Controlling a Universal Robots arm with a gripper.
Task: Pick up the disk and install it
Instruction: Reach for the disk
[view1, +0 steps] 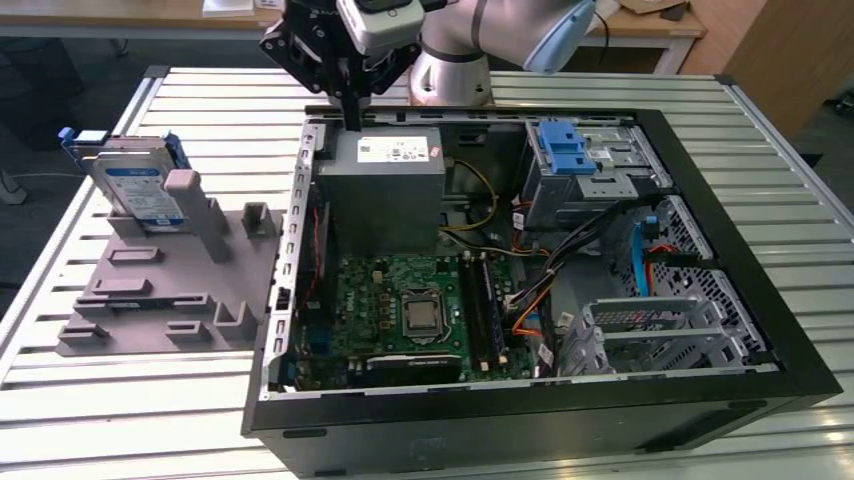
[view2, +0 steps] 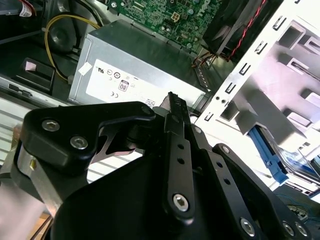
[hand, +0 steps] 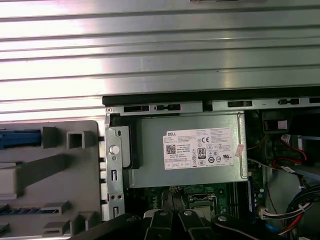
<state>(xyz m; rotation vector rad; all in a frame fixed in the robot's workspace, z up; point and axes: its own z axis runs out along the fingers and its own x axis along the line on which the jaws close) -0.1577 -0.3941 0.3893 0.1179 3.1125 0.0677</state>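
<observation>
Black gripper (view2: 172, 100) hangs with fingers pressed together on nothing, over the rear edge of the open computer case (view1: 534, 432). Outside the case, well aside of the gripper, lies a grey holder (view1: 160, 290). Just beneath the fingertips sits the power supply (view1: 380, 190). Upright in the holder, well apart from the gripper, stands the disk (view1: 140, 190).

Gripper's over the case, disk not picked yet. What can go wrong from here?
1. The gripper hangs close over the power supply; a sideways move toward the disk might clip the case wall.
2. The disk stands upright in the grey holder; an off-centre grip could tip or jam it.
3. Loose cables near the drive cage may snag on insertion.
</observation>
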